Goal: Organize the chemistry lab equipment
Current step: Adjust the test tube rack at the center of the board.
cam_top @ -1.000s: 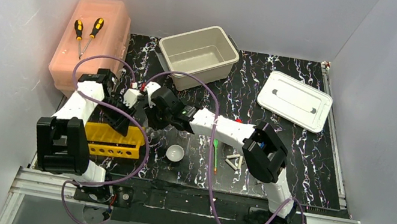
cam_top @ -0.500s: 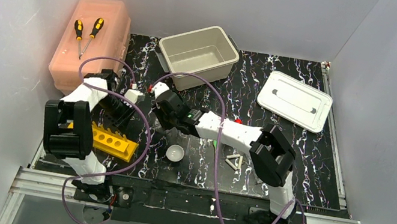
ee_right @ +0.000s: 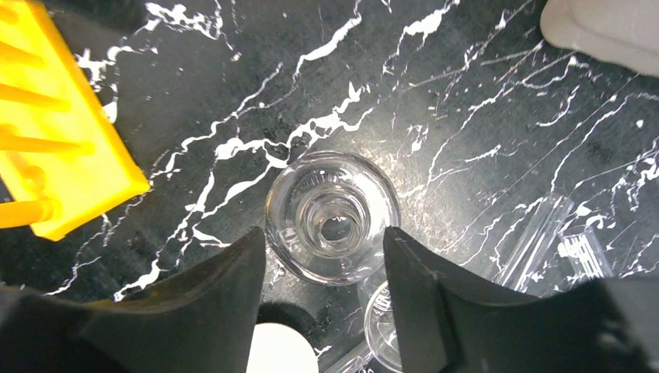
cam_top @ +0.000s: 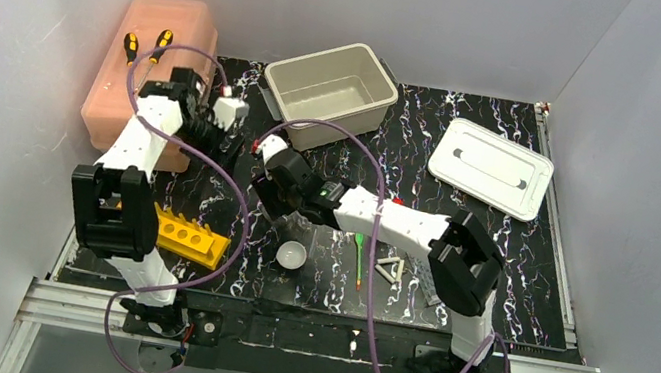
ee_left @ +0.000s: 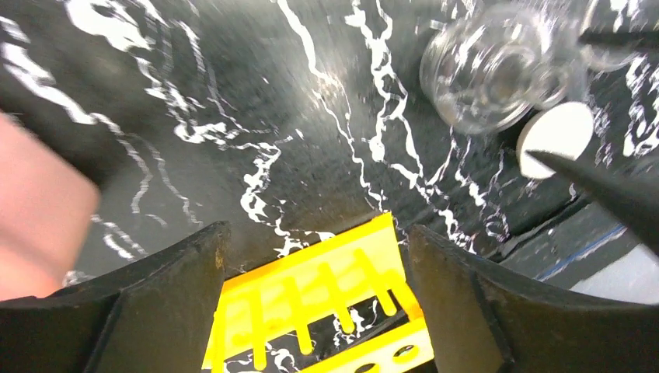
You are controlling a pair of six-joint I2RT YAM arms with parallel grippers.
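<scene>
Your desk [cam_top: 516,263]: black w/ white veins, grey walls [cam_top: 438,2] on 3 sides. Fingers apart on both: left end effector [ee_left: 319,241] empty, right end effector [ee_right: 322,237] above the flask [ee_right: 332,214].

Yellow rack [ee_left: 326,256] cut by bottom edge; screwdrivers [cam_top: 131,43] partly hidden behind left arm [cam_top: 152,128].

On the black marbled surface [cam_top: 534,281], the yellow slotted tube rack [cam_top: 186,236] lies near-left. The small white bowl [cam_top: 292,255] is to its right, then the green plastic spoon [cam_top: 359,257] and the white triangle [cam_top: 389,268]. The clear glass flask [ee_right: 332,214] stands seemingly just behind the bowl. At the back sit an open beige tub [cam_top: 329,92] and, rightward, a flat white lid [cam_top: 492,168]. Far left, two black-and-orange-handled screwdrivers [cam_top: 131,43] lie on the translucent pink box [cam_top: 118,100].
</scene>
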